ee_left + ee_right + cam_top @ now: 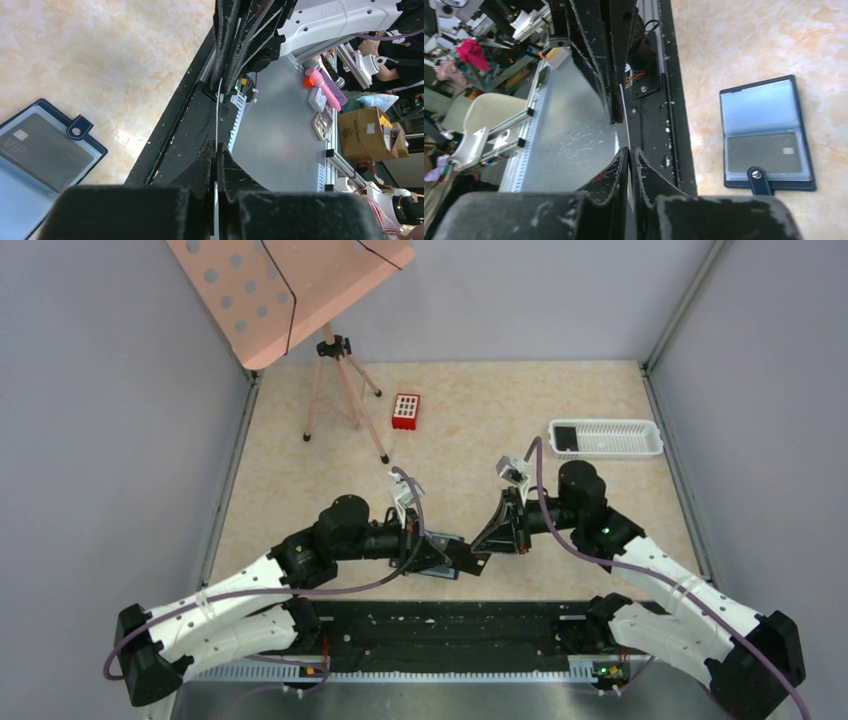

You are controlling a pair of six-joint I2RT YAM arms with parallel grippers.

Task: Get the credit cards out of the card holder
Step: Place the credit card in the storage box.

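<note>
Your wrist views: left gripper point(216, 167) and right gripper point(629, 160) both clamp tight on one thin dark credit card point(466, 560), edge-on. Only they clearly show the blue folding card holder point(769, 135) lying open on the beige table point(749, 40).

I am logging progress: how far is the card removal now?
Done: one dark card lies in the white tray. In hand: both the left gripper and right gripper pinch a second card. Remaining: a VIP card sits in the open card holder.

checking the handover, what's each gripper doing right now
left gripper: shut on the credit card
right gripper: shut on the same credit card
</note>
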